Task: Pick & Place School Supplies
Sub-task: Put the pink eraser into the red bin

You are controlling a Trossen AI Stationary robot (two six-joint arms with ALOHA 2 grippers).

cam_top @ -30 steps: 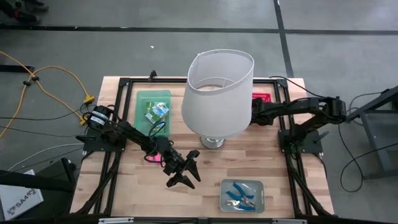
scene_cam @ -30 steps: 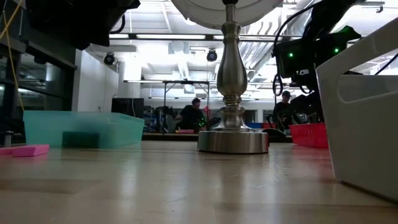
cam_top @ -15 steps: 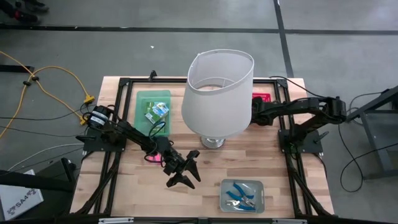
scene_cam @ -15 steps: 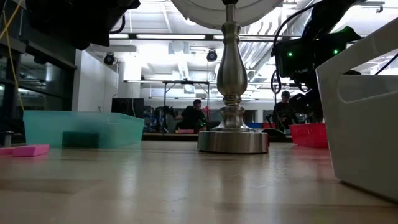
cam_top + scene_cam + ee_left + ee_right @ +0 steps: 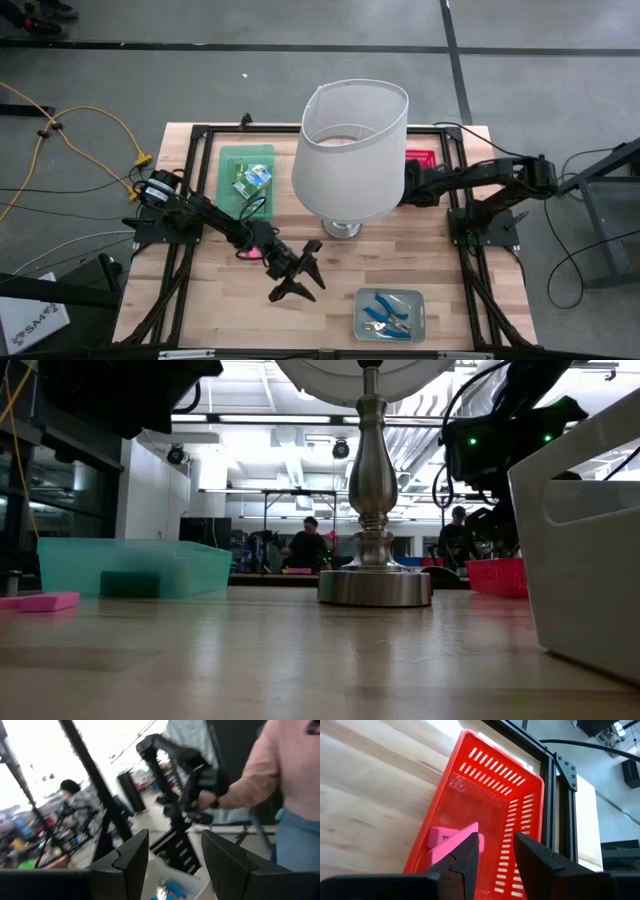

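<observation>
R pincer (image 5: pixel 492 852) spread, nothing pinched, hovering over red slotted plastic basket (image 5: pixel 520 795). Two flat pink rubber eraser blocks (image 5: pixel 451 842) lie on basket floor, just under and beside one fingertip, stacked askew. Erasers prob. light, stiff w/ slight give, grippy, not fragile; best hold is across the narrow sides, mid-length. L pincer (image 5: pixel 297 275) also spread, empty, raised above the wood table (image 5: pixel 400 262); another pink eraser (image 5: pixel 248 254) lies on the table just behind its wrist, near the arm.

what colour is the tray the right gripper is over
Red tray, slotted walls, with pink erasers inside; clearest in the right wrist view.
</observation>
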